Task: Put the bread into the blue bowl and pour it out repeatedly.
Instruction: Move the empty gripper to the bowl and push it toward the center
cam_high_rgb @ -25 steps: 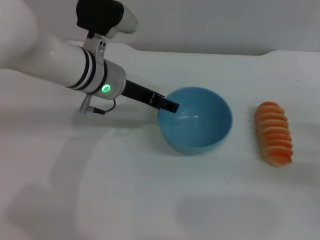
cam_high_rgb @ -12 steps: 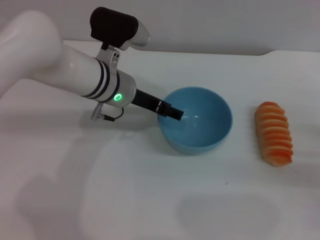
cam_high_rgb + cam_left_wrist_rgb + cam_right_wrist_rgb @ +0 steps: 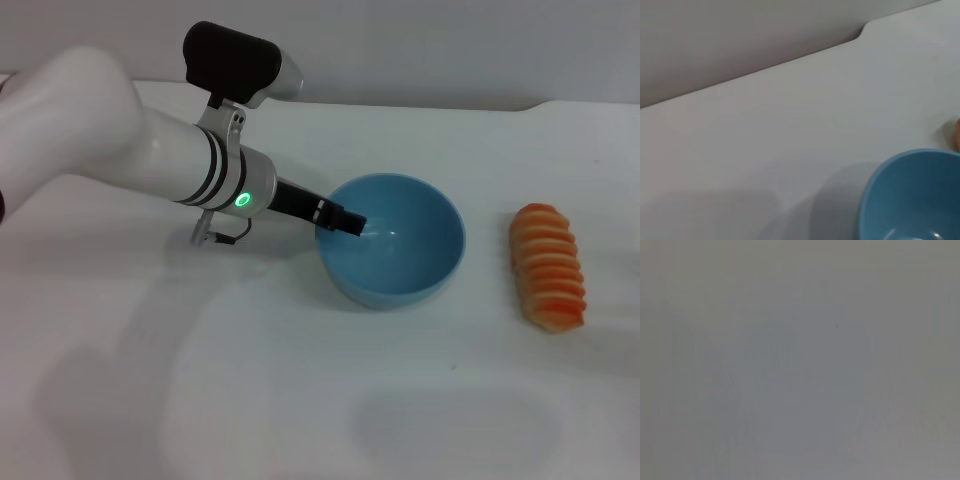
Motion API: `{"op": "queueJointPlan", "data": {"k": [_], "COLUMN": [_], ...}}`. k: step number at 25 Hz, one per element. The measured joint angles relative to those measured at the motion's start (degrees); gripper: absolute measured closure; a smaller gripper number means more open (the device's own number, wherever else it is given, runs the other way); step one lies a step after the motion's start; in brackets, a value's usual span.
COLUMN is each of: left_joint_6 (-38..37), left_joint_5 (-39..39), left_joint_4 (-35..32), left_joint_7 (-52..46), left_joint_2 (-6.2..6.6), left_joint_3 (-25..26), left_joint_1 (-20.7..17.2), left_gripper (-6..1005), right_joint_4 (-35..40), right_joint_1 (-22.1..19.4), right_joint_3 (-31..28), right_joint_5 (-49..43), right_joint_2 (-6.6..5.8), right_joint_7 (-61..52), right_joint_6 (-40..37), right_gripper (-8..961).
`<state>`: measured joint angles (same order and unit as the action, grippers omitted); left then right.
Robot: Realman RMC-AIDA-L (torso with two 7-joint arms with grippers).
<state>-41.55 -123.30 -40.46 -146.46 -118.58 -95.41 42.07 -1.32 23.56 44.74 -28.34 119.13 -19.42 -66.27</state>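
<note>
The light-blue bowl (image 3: 405,262) stands upright and empty on the white table (image 3: 250,390). The orange-tan ridged bread (image 3: 547,267) lies on the table to the right of the bowl, a short gap away. My left gripper (image 3: 345,220) comes in from the left, and its dark tip is at the bowl's left rim, reaching slightly over it. In the left wrist view the bowl (image 3: 912,200) fills one corner and a sliver of the bread (image 3: 957,135) shows at the edge. My right gripper is out of view; its wrist view shows only a plain grey surface.
The table's back edge (image 3: 420,105) runs below a grey wall, with a step in it at the right (image 3: 540,104). My left arm's white forearm (image 3: 150,160) spans the left part of the table above the surface.
My left arm has swung forward and to the right, bringing its tip, already slightly over the bowl's left rim, a little further in and lower. The bowl and the bread have not moved.
</note>
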Motion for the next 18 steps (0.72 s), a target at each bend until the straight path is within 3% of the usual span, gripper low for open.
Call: {"op": "queueJointPlan", "data": {"k": [18], "left_joint_6": [2.78], "left_joint_5": [0.18], "left_joint_4": [4.77], "left_joint_7": [-1.97], "left_joint_2": [-0.06], "left_joint_3": [-3.62], "left_joint_1": [2.03], "left_gripper": [139], "right_joint_4": [0.00], "right_joint_1": [0.25], "right_joint_3": [0.00], "right_joint_5": [0.03], "right_joint_2": [0.05], "right_joint_7": [-0.21], "right_joint_6": [-0.13], "right_gripper": [337]}}
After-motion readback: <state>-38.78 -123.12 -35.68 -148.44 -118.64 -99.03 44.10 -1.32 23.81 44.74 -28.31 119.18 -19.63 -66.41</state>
